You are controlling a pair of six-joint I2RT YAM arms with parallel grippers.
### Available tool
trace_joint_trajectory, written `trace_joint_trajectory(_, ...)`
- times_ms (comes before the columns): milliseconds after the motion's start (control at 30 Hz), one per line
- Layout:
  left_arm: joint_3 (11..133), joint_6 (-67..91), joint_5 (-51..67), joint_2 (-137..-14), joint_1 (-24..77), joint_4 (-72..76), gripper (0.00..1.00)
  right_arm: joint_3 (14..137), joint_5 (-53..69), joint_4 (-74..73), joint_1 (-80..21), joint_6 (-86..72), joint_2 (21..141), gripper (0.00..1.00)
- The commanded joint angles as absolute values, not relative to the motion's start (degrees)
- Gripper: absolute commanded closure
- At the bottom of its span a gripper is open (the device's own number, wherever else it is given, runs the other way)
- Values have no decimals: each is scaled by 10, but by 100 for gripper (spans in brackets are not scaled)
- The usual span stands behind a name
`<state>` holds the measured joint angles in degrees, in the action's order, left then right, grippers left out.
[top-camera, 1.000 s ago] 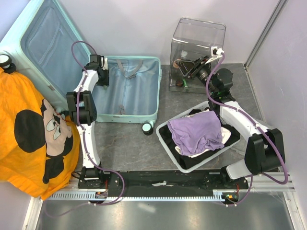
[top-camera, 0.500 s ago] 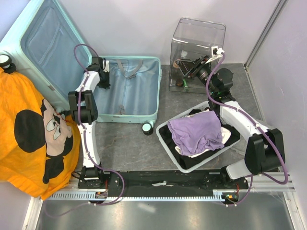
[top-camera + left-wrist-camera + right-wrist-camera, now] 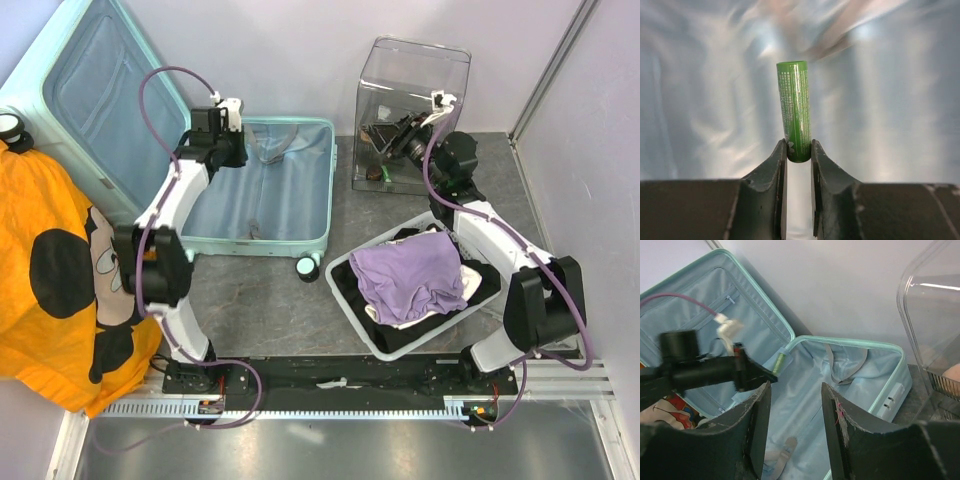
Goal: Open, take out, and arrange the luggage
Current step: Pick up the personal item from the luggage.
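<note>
The left hand [image 3: 798, 152] pinches a green tube [image 3: 794, 105] by its base above the open luggage [image 3: 285, 205], apparently for removal; the right hand [image 3: 794, 395] hangs spread.

Luggage [image 3: 285, 205] interior open from above; raised lid [image 3: 90, 95] walls its left.

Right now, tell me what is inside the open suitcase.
The luggage shows only pale blue lining and loose grey straps. The left gripper holds a green tube over its back-left corner. Whatever lies under that arm is hidden.
</note>
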<state>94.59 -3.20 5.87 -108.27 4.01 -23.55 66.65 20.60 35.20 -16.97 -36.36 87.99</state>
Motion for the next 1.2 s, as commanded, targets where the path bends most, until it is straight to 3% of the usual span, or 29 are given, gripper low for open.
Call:
trace_joint_trajectory(0,845,41,155,-953,55,-158,98,715,201,306,-169,-357,898,48)
trace_joint_trajectory(233,633,200,321,-759,62,-45,98,710,221,358,-170,-440,921,39)
trace_joint_trajectory(500,551,315,528,-733,86,124,99,725,315,424,-237,-481,977,46)
trace_joint_trajectory(733,533,362,548,-733,94,168,98,724,393,680,-308,-631,1075,49)
trace_joint_trajectory(967,533,362,547,-735,96,169,98,721,413,694,-315,-639,1081,50)
trace_joint_trajectory(1167,531,362,546,-736,96,172,98,710,437,705,-323,-642,1080,64)
